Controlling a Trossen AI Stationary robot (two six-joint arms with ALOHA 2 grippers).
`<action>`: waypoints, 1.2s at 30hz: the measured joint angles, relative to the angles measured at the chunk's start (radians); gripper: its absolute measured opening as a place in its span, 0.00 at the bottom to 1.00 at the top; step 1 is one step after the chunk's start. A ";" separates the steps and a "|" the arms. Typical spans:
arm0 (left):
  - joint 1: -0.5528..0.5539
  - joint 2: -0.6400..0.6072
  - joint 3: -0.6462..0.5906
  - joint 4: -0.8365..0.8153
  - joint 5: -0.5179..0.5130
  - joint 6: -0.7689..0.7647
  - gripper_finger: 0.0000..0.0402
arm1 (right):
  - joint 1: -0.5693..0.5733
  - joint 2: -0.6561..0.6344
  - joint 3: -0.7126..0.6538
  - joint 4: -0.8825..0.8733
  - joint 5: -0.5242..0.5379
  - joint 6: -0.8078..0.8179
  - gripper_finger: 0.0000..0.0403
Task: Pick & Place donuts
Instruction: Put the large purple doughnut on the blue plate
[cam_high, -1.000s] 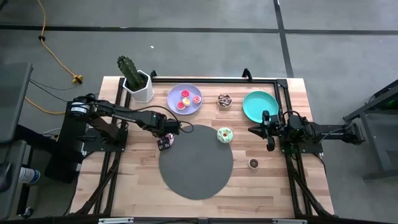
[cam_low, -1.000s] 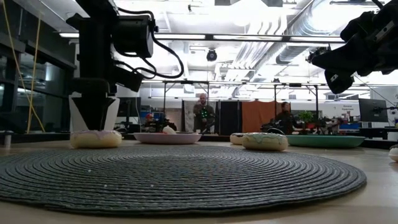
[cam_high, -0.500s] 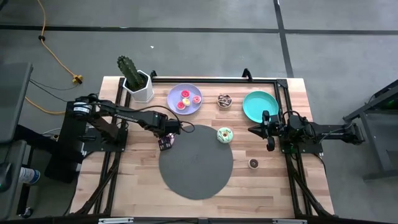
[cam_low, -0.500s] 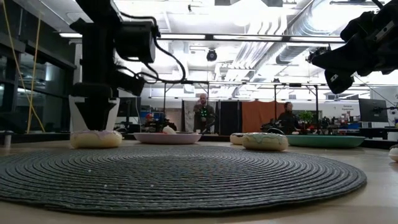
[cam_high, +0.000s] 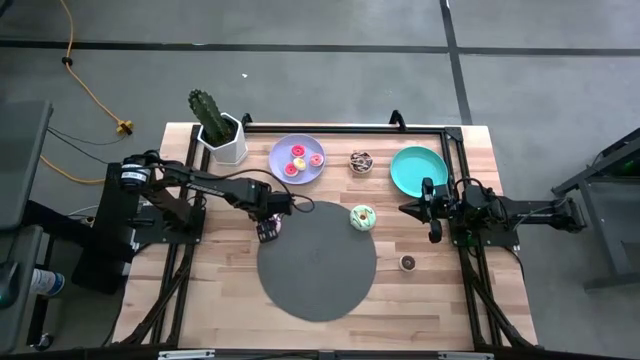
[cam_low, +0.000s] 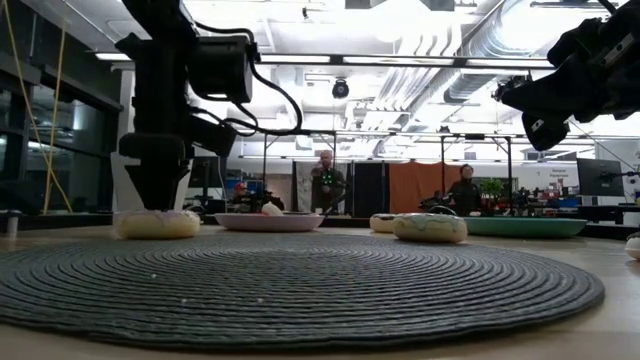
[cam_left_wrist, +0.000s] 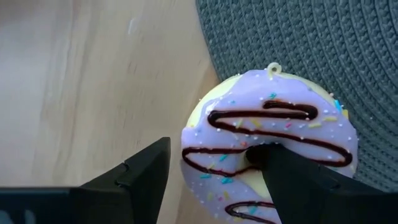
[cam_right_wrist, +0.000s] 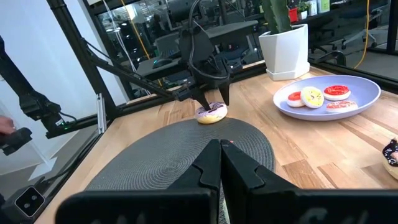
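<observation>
Left tool (cam_high: 268, 226) down at the left rim of the dark grey mat (cam_high: 316, 275), fingers (cam_left_wrist: 140, 171) spread to either side of the purple-iced donut (cam_left_wrist: 270, 149), one finger on the outer side, the other reaching into the ring's hole. Whether the fingers touch the icing, cannot tell. Donut lying flat, half on the mat's edge and half on the bare wood of the counter (cam_high: 210, 300), chocolate stripes and sprinkles facing up. Same donut low at the left in the low view (cam_low: 155, 223), with the left tool (cam_low: 155, 185) directly above it.

Right tool (cam_high: 432, 212) held above the counter just right of the mat and below the teal plate (cam_high: 418, 168), its two fingers pressed together, holding nothing; raised well off the surface in the low view (cam_low: 530, 125).

Green-iced donut (cam_high: 362, 216) at the mat's upper right edge, apart from both tools. Four small donuts, two red, one yellow and one pink (cam_high: 299, 158), on the lavender plate (cam_high: 280, 170) near the back of the counter. Chocolate sprinkled donut (cam_high: 361, 160) between the two plates. Small brown donut (cam_high: 407, 262) alone on the wood to the right of the mat. Potted cactus (cam_high: 218, 128) at the back left corner.

Two people (cam_low: 325, 182) standing far off in the room behind.
</observation>
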 joint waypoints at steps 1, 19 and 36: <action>0.000 0.000 0.000 0.001 0.002 0.000 0.59 | 0.000 0.000 0.000 0.000 0.000 0.000 0.00; 0.000 0.000 0.000 -0.013 0.005 0.000 0.59 | 0.000 0.000 0.000 0.000 0.000 0.000 0.00; 0.000 0.000 0.000 -0.015 0.005 -0.001 0.46 | 0.000 0.000 0.000 0.000 0.000 0.000 0.00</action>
